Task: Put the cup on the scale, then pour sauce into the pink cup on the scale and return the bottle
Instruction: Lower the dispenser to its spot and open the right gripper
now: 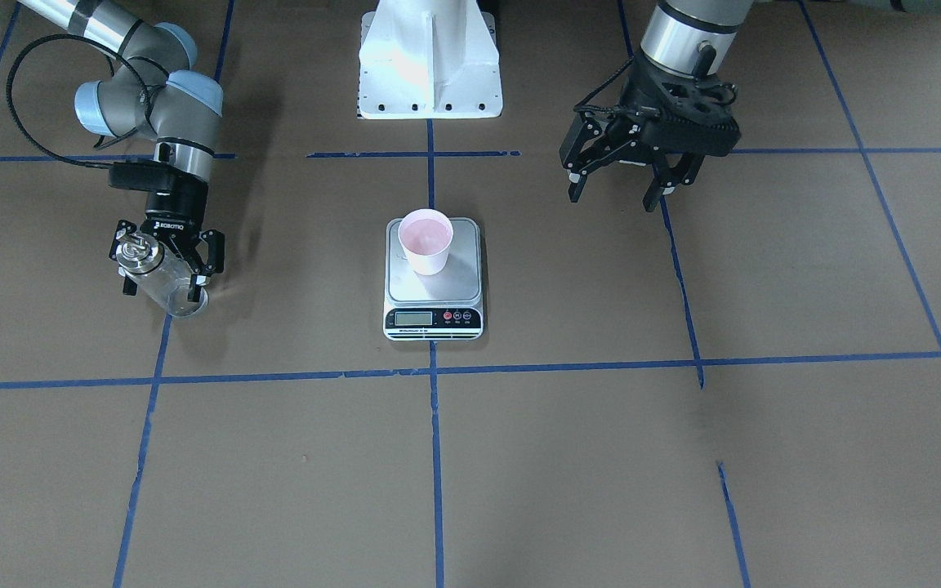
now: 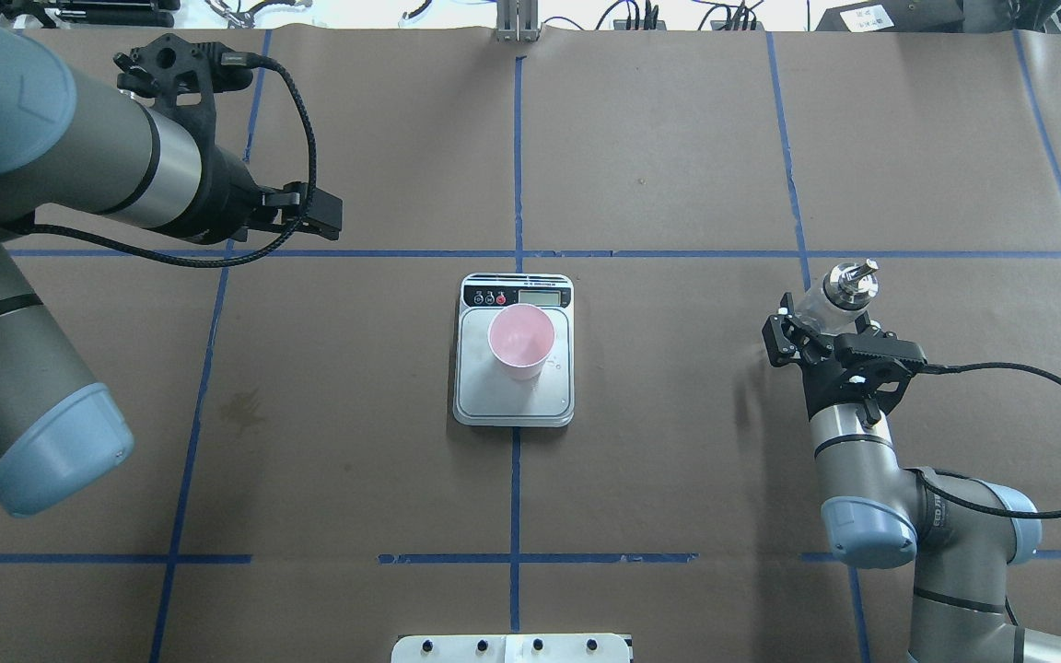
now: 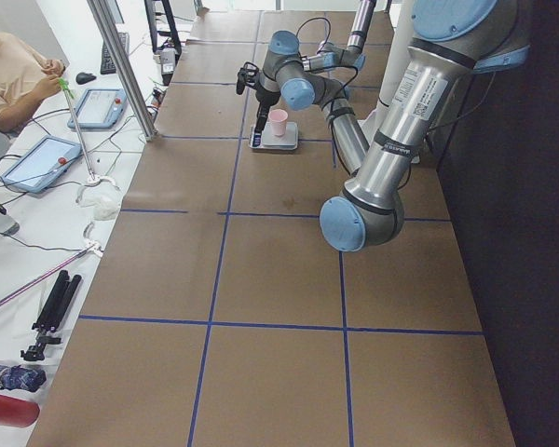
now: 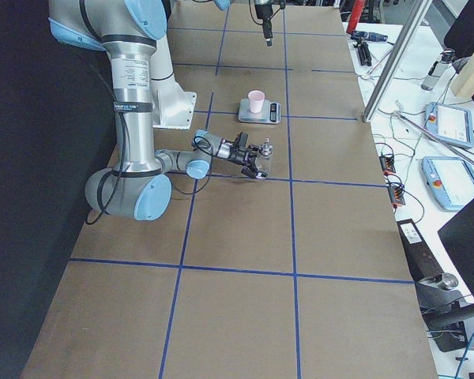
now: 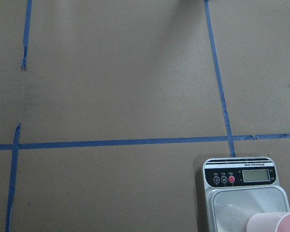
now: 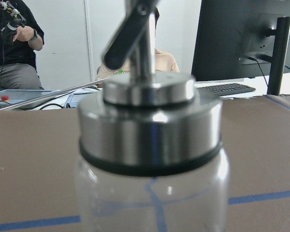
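Observation:
The pale pink cup [image 1: 425,241] stands upright on the silver platform of the scale [image 1: 434,290] at the table's middle; both also show in the overhead view, the cup [image 2: 520,343] on the scale [image 2: 514,398]. My right gripper [image 1: 162,282] is shut on the clear glass bottle [image 1: 152,269], held upright low over the table, well off to the side of the scale. Its metal cap and spout [image 6: 150,125] fill the right wrist view. The sauce cannot be made out. My left gripper [image 1: 613,198] is open and empty, raised beside the scale on the other side.
The white robot base plate [image 1: 430,65] sits behind the scale. Blue tape lines [image 1: 435,457] grid the brown table. A side table with tablets [image 3: 37,163], a metal pole and an operator lies beyond the table's far edge.

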Controlling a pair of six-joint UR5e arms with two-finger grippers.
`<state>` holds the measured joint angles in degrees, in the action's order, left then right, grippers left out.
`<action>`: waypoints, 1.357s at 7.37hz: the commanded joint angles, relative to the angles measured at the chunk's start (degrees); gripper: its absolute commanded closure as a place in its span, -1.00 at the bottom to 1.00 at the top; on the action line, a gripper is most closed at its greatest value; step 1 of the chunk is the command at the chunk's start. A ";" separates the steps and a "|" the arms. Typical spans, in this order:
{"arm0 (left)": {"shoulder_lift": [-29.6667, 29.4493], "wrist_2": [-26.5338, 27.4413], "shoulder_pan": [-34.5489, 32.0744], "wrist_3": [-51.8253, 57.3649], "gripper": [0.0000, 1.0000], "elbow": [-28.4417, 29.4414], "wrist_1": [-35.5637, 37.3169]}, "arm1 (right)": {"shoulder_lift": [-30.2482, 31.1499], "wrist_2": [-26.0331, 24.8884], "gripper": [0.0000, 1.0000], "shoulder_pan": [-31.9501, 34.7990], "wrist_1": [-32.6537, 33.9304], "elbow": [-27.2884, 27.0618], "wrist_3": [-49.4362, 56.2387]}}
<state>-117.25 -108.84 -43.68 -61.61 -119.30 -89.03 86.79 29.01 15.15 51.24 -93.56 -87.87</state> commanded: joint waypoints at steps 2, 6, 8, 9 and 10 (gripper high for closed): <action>0.00 0.03 0.00 0.00 -0.99 0.03 0.00 | 0.57 -3.41 -1.00 -2.74 0.00 -0.58 -0.11; 0.00 0.03 0.09 0.00 -0.99 0.12 0.00 | 3.72 -7.38 -1.00 -7.23 -0.09 -2.85 -0.11; 0.09 0.03 0.00 0.00 -0.99 0.03 0.00 | 10.99 -7.39 -1.00 -10.74 -4.44 -8.11 -0.11; 0.09 0.12 -0.09 0.35 -0.99 0.12 0.09 | 15.21 -6.26 -1.00 -11.80 -10.05 -8.22 0.41; 0.18 0.20 -0.35 0.96 -0.99 0.20 0.09 | 17.69 -2.68 -1.00 -11.64 -14.81 -8.22 1.11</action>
<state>-117.13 -108.73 -43.81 -61.22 -119.18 -88.98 100.56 23.29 4.07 42.40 -101.35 -87.45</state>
